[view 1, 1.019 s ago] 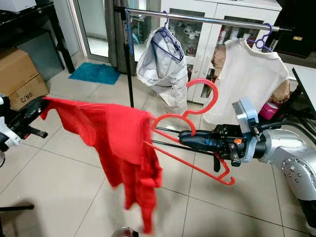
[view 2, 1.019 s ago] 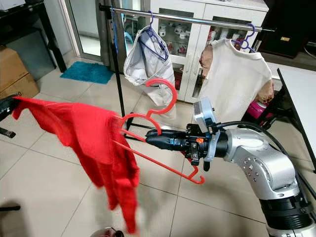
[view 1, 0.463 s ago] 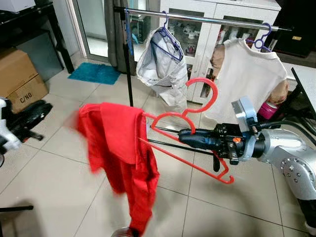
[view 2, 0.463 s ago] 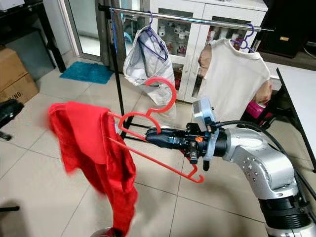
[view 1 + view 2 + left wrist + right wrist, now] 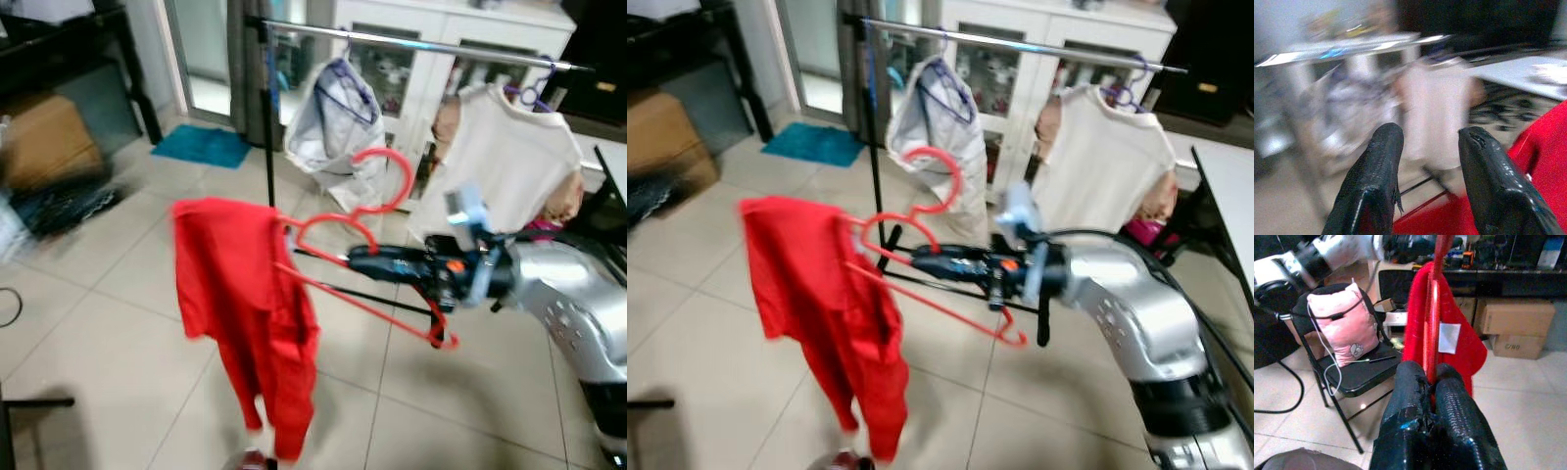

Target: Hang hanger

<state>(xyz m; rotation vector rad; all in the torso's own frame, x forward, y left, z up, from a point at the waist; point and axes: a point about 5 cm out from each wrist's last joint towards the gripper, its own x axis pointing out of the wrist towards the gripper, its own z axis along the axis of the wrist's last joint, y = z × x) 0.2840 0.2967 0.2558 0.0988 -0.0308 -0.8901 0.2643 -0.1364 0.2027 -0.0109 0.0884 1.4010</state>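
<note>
Red hanger [image 5: 367, 257] sits mid-frame in my head view, my right claw [image 5: 355, 260] clamped on it, shirt [image 5: 245, 304] drooping lower left. Wrist views: left claw [image 5: 1427, 147] parted, empty. I should bring my left claw back to the shirt to pull it further onto the hanger.
</note>
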